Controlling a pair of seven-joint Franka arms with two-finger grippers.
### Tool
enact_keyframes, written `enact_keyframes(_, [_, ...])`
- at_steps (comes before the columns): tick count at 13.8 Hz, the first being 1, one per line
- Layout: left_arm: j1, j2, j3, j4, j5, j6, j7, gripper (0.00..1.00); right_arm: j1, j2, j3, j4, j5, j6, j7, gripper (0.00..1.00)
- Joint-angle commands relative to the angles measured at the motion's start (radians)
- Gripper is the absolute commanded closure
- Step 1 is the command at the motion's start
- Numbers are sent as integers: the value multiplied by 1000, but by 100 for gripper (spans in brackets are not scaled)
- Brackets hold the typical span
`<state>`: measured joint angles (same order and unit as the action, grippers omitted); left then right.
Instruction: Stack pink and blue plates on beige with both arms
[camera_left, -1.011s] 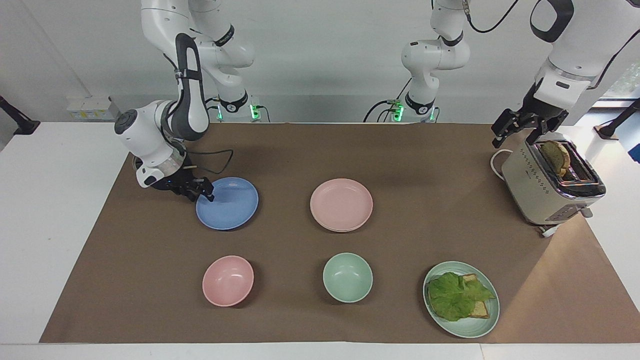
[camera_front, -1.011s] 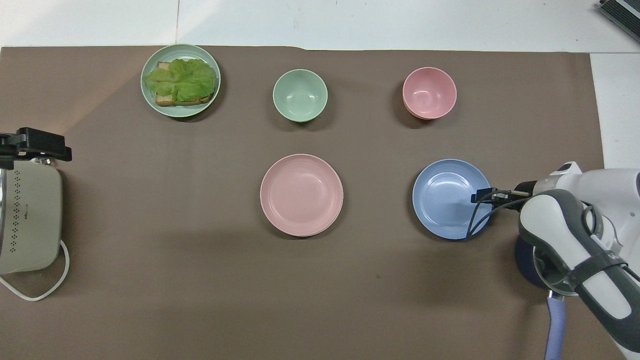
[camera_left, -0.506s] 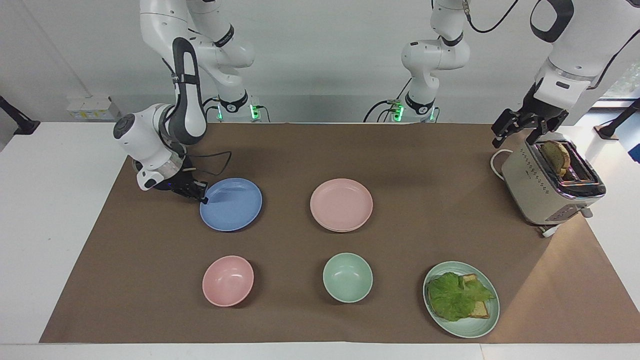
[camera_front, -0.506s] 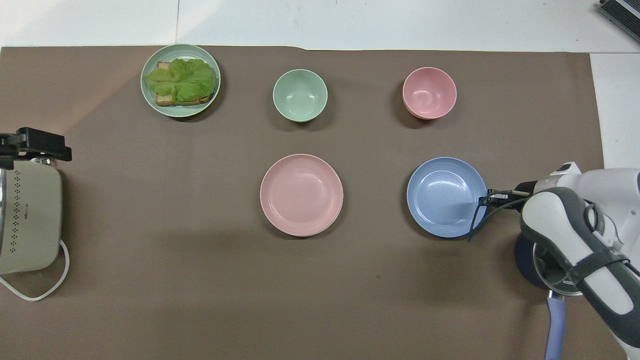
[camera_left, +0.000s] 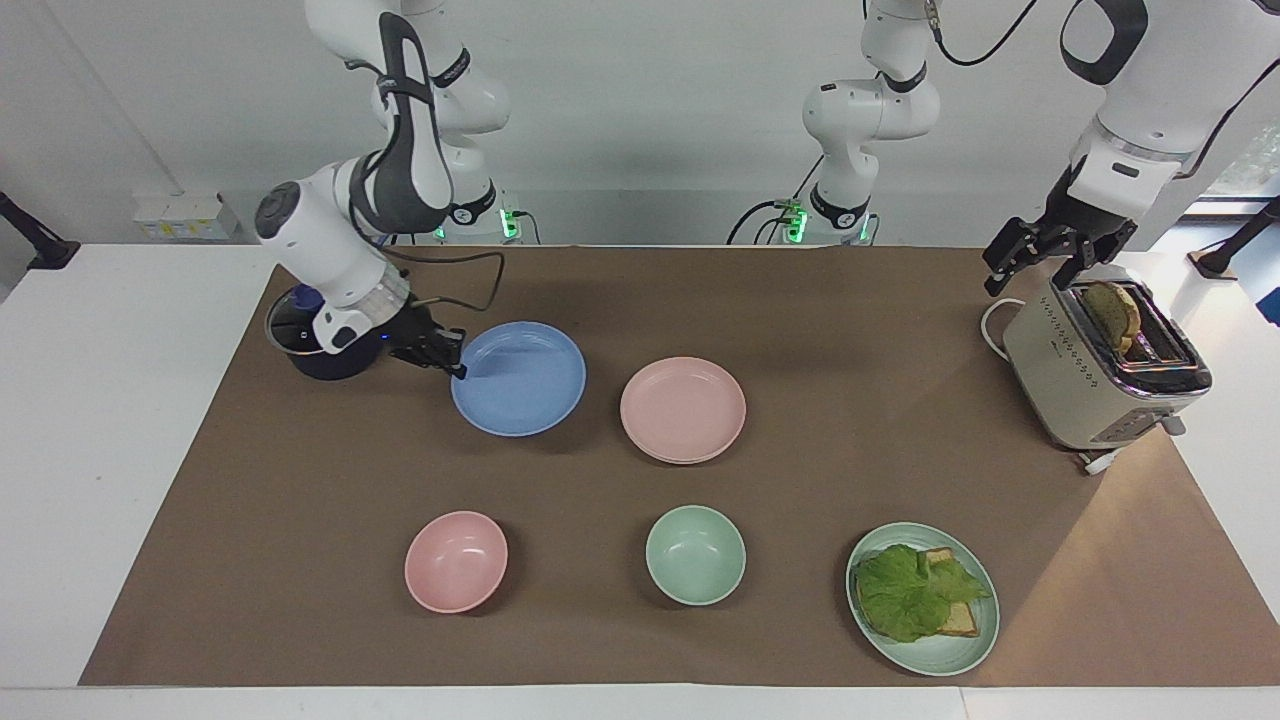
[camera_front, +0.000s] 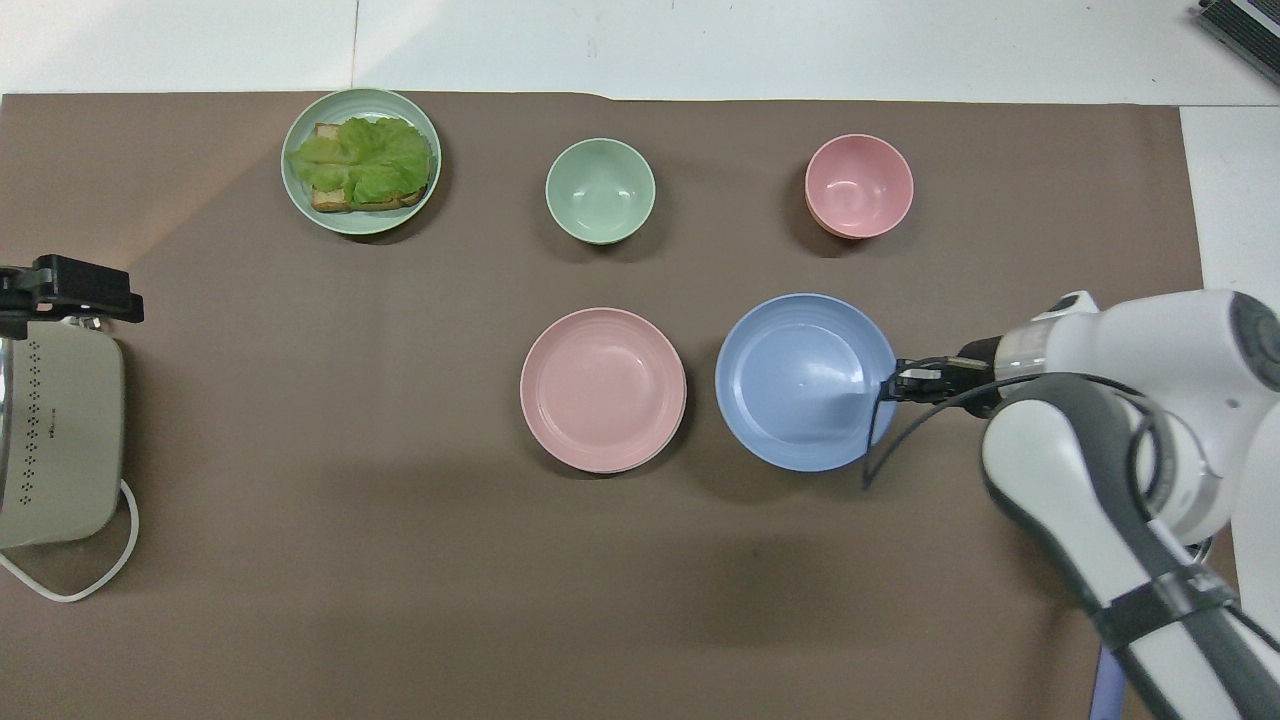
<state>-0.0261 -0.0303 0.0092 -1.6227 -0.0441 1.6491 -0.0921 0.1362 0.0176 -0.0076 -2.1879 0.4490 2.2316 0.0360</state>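
Since the earlier frames, the blue plate (camera_left: 518, 378) has been lifted off the brown mat (camera_left: 640, 640) and carried toward the pink plate (camera_left: 683, 410), pinched at its rim by the right tool (camera_left: 455, 366), whose fingertips are pressed together on it. It is held just beside the pink plate, which rests mid-mat on a beige plate whose edge barely shows. The left tool (camera_left: 1035, 262), spread, waits over the toaster (camera_left: 1105, 375) at the left arm's end of the bench.
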Motion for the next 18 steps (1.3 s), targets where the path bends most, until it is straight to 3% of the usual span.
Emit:
enact_keyframes(1, [-17,-11,14,4,16,-20,-2,0,190,37,1,3,7,147,230,100])
enact_keyframes(5, [-17,-11,14,4,16,-22,-2,0,322,120,1,43,8,241,347,100])
enact_keyframes(14, [-17,-11,12,4,16,-22,-2,0,385,219,3,42,10,415,329,99])
enact_keyframes(15, [-17,-11,14,4,16,-22,-2,0,385,219,3,42,10,418,331,80])
enact_keyframes(16, [-17,-11,14,4,16,-22,-2,0,387,219,3,43,10,418,331,24])
enact_keyframes(17, [-17,-11,12,6,16,-22,-2,0,387,219,1,48,8,418,331,0])
enact_keyframes(18, [-17,-11,14,4,16,-22,-2,0,385,211,1,59,8,412,334,0])
